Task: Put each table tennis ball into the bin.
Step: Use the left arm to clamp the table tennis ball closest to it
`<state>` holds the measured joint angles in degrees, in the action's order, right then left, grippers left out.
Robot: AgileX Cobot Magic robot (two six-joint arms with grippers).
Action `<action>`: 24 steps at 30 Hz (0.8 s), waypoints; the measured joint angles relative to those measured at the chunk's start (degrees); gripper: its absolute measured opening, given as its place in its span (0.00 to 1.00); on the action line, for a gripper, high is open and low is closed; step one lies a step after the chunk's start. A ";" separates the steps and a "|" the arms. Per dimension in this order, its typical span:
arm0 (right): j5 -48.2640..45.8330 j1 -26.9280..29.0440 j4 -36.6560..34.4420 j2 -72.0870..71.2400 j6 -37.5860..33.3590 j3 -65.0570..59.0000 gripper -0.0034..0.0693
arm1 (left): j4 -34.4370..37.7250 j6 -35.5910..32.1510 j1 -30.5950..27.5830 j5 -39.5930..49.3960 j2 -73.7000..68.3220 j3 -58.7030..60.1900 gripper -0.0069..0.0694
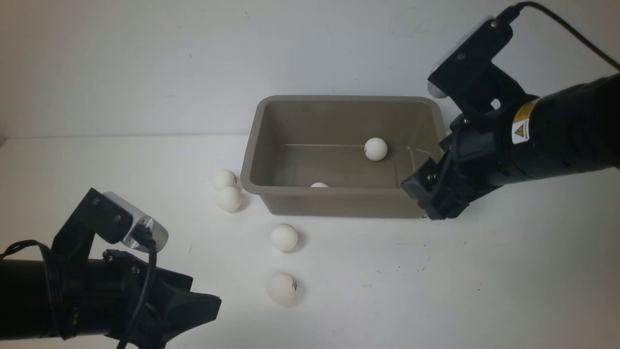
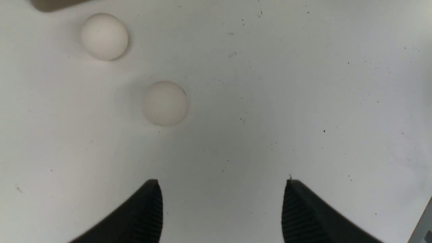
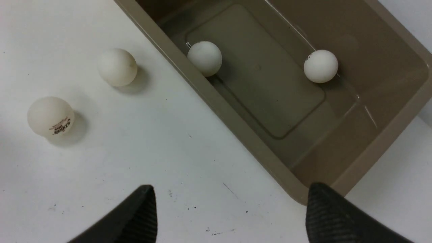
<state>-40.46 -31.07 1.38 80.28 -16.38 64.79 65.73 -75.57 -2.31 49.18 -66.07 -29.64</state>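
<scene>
- bin [image 1: 339, 203]: taupe, rectangular, upright on the desk [image 1: 460, 281]
- inside: far ball [image 1: 376, 148], white, on the floor; near ball [image 1: 319, 184] half hidden by the front wall
- beside its left corner: rear ball [image 1: 225, 179] just beside front ball [image 1: 229, 198]
- in front, apart: plain ball [image 1: 284, 237]; logo ball [image 1: 283, 289]

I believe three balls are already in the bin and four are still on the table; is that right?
Not quite: the bin holds two balls, not three, as the right wrist view shows. Four more balls are still on the table.
</scene>
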 joint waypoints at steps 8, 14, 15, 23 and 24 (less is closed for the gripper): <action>0.45 0.00 0.11 0.00 0.11 0.00 0.78 | 2.39 -1.28 3.97 -4.25 -4.21 -0.06 0.72; 0.77 0.00 0.11 0.00 0.11 0.00 0.78 | 5.38 -1.40 11.22 -14.40 -6.68 -0.11 0.72; 0.77 0.00 0.11 0.00 0.11 0.00 0.78 | 6.40 -1.40 12.22 -16.52 -7.24 -0.11 0.72; 0.77 0.00 0.11 0.00 0.11 0.00 0.78 | 19.54 -9.69 15.51 -21.48 -15.58 -0.30 0.72; 0.77 0.00 0.11 0.00 0.11 0.00 0.78 | 22.29 -12.42 15.94 -21.86 -17.02 -0.37 0.72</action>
<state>-39.69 -31.07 1.49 80.28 -16.27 64.79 88.02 -87.99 13.62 27.31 -83.09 -30.01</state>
